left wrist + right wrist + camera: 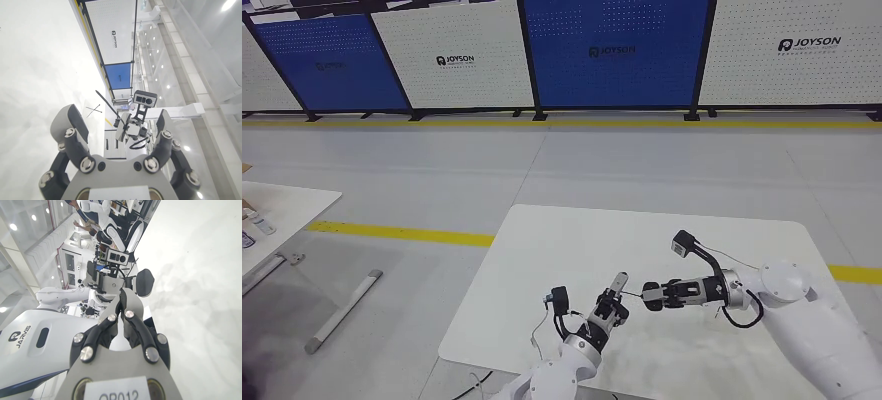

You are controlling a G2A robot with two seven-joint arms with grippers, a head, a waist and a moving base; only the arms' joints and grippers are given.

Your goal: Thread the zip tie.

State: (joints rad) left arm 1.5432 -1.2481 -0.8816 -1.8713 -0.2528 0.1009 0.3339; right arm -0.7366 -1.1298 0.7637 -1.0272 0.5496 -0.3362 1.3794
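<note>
while the top view sets both arms tip to tip above the white table (572, 250), the left wrist view makes out the zip tie (106, 102): a thin flat black strap with a pointed end, slanting out of the right gripper (121, 292), whose fingers are clenched on it. the left gripper (121, 117) stands spread wide, holding nothing, its oval pads (144, 281) finely ribbed black rubber on grey shells. two thin black strips (94, 111) lie crossed on the table
</note>
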